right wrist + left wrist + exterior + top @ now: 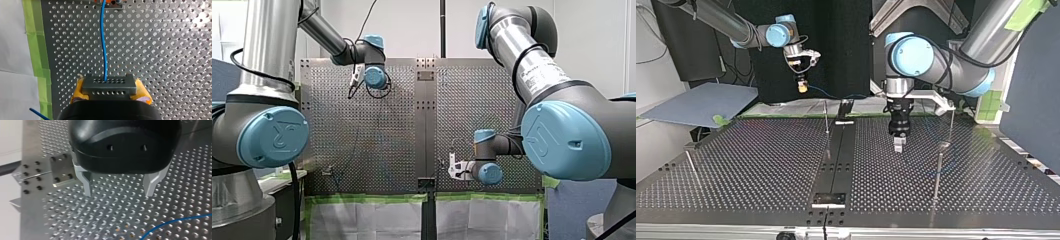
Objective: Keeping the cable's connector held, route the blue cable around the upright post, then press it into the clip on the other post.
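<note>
My right gripper (pixel 110 94) has its yellow pads (pixel 78 91) squeezed shut on the grey connector (pixel 109 83), one pad on each side, so it's held firm. The blue cable (pixel 103 45) comes out of the connector's face and runs straight away from it over the perforated table (pixel 162 50) to a small orange fitting (pixel 111 2) at the far end. Can't tell exactly what that is. Green tape (pixel 32 37) runs along the table edge off to one side of the connector.

My left gripper (pixel 118 193) is well apart from the connector, just above the plate, metal fingers (pixel 87 185) spread wide with nothing between them. A stretch of the blue cable lies on the holes ahead of it, not touching. In the top view a thin upright post (pixel 939 172) stands even further from the connector than that gripper does
</note>
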